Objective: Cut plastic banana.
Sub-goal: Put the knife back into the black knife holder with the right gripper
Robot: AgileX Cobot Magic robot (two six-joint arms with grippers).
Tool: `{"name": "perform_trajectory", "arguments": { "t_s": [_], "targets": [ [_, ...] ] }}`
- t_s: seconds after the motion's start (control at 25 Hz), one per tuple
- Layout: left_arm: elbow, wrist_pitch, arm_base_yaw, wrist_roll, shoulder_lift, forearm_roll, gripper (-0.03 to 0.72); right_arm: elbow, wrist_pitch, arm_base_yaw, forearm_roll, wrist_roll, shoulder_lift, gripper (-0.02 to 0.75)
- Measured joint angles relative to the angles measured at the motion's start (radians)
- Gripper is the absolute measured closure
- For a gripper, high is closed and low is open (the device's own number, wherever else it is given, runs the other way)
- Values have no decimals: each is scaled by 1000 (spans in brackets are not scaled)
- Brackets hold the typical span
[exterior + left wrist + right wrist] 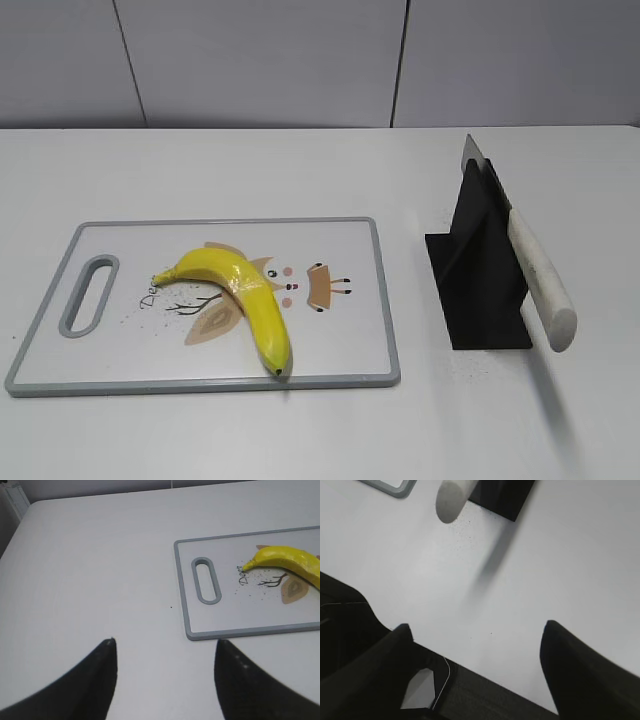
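Note:
The yellow plastic banana (pixel 243 297) lies whole on the white cutting board (pixel 120 340), dark tip at the front edge. It also shows in the left wrist view (pixel 289 561). A knife with a white handle (pixel 541 285) leans in a black stand (pixel 478 275); the handle end shows in the right wrist view (pixel 452 499). My left gripper (pixel 164 647) is open and empty over bare table, left of the board. My right gripper (pixel 477 630) is open and empty near the table's front edge, short of the knife. Neither gripper shows in the exterior view.
The grey-rimmed board has a handle slot (pixel 206 579) at its left end. The white table (pixel 330 430) runs back to a grey panelled wall (pixel 300 60). The table's dark front edge (pixel 490 695) crosses the right wrist view.

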Motion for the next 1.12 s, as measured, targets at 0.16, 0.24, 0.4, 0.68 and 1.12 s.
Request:
{"name": "perform_trajectory", "arguments": {
  "t_s": [0.16,0.24,0.4,0.68,1.12],
  "targets": [
    [0,0,0,0,0,0,96,31,59,0,0,-14,-184,144],
    [0,0,0,0,0,0,97,41,69,0,0,-16,-264,144],
    [0,0,0,0,0,0,105,43,70,0,0,-17,-420,144],
    [0,0,0,0,0,0,116,43,71,0,0,-18,-638,146],
    [0,-1,2,0,0,-1,119,44,75,-140,5,-18,-697,146]
  ]
}}
